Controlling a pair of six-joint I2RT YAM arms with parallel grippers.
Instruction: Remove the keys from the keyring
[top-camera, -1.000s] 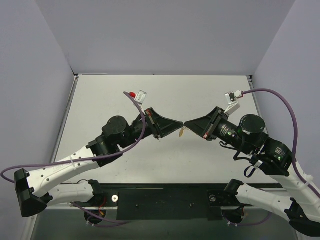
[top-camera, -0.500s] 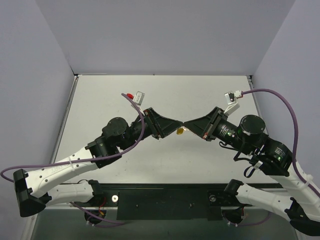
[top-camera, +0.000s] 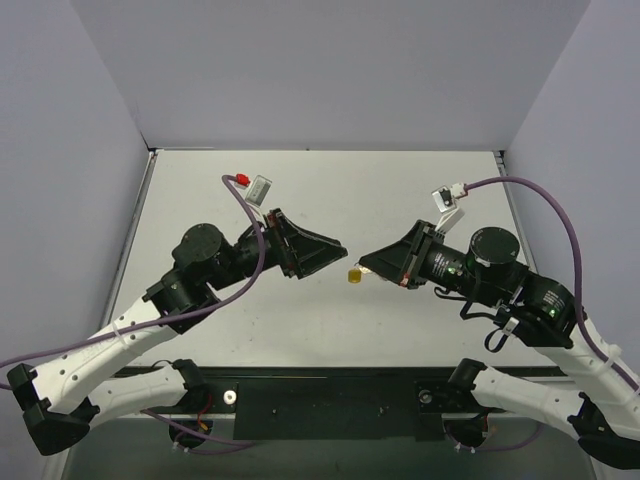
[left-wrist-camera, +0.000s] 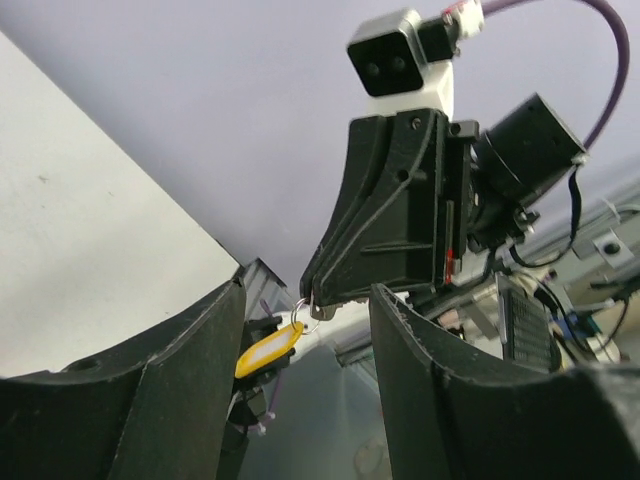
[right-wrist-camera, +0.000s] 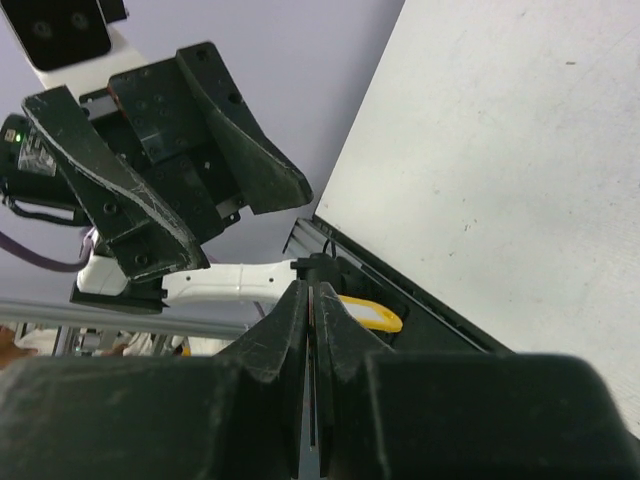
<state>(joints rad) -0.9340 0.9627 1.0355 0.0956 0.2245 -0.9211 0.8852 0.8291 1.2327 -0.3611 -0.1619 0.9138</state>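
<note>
Keyring (left-wrist-camera: 268, 352), a yellow-orange oblong tag with a pale face, hangs in the air over the worktop (top-camera: 300, 190). It dangles from a thin silver ring (left-wrist-camera: 300, 318) just under the tips of the right pincer (top-camera: 364, 266). That pincer is clamped fully together, with a tiny silver piece, the key (left-wrist-camera: 316, 311), nipped at its very tips; the piece is too small to make out further. The left pincer (top-camera: 337, 249) faces it from the left, near but not touching. Its two fingers (left-wrist-camera: 190, 380) stand clearly apart and nothing lies between them. Through that gap, the left wrist view looks straight at the right pincer and the hanging keyring.
</note>
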